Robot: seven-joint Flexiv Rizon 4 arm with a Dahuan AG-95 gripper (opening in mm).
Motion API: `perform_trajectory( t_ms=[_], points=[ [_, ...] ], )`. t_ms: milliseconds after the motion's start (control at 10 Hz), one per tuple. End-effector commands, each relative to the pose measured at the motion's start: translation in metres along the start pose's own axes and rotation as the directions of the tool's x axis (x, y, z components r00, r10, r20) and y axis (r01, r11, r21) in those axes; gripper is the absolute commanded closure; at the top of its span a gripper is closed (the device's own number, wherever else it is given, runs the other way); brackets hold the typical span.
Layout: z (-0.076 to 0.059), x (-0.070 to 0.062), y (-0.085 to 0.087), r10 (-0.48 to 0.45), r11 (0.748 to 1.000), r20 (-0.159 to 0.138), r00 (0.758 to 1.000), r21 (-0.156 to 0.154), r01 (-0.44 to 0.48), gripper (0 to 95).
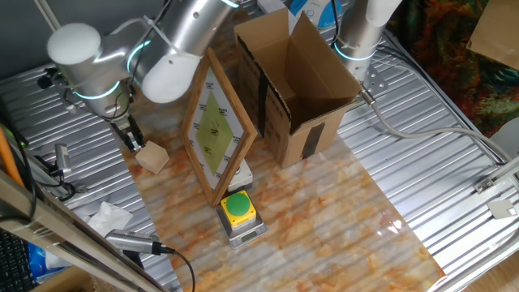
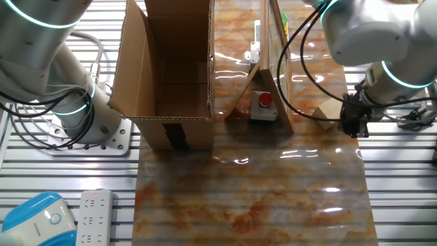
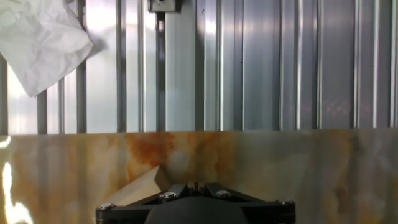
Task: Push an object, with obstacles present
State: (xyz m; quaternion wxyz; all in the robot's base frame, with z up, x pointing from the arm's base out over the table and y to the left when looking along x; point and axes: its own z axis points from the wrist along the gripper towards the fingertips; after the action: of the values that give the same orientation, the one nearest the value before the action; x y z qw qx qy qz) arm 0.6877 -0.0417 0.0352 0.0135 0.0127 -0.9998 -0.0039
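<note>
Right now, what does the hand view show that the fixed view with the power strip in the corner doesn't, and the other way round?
Only the hand view shows the crumpled white tissue lying on the metal slats beyond the mat. Only that fixed view shows the cardboard box, the wooden-framed board, the push-button, the power strip and a second arm's base. Both show the wooden cube right beside the gripper near the edge of the marbled mat.
</note>
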Motion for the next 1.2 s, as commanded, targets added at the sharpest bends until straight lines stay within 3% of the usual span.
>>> perform_trajectory(
  t_ms=[100,400,1200],
  points=[
    [0.0009,-0.0019,0.0002,0.001,1.000,-0.004,1.000,-0.011,-0.001,95.0],
    [0.0009,-0.0019,0.0002,0.011,1.000,-0.005,1.000,-0.029,-0.011,95.0],
    [0.0009,-0.0019,0.0002,-0.025,1.000,-0.004,1.000,-0.017,0.024,95.0]
  ],
)
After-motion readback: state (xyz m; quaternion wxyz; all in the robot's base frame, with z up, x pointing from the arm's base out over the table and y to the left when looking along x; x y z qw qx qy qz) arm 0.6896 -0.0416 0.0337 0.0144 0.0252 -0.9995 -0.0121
